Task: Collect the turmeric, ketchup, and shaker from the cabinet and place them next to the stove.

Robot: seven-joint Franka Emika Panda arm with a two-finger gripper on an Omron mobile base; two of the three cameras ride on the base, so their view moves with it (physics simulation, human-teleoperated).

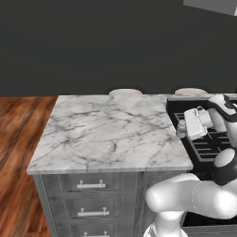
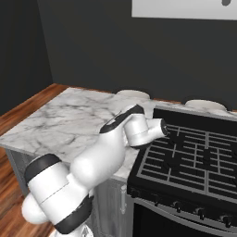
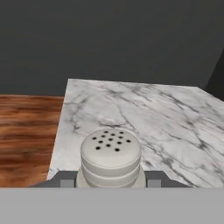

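While you look left to right: wood floor [image 1: 14,152] drops off past the counter's left edge, the marble counter [image 1: 106,134] lies bare and wide, then the stove [image 2: 194,157] sits at right. Your gripper [image 1: 181,129] has its jaws closed on the shaker [image 3: 110,157], held over the seam where counter meets stove. Judging by this, shaker delivery is nearly done, only set-down left; turmeric and ketchup aren't visible on the counter, so likely pending. Plenty of room leftward; mind the grates.
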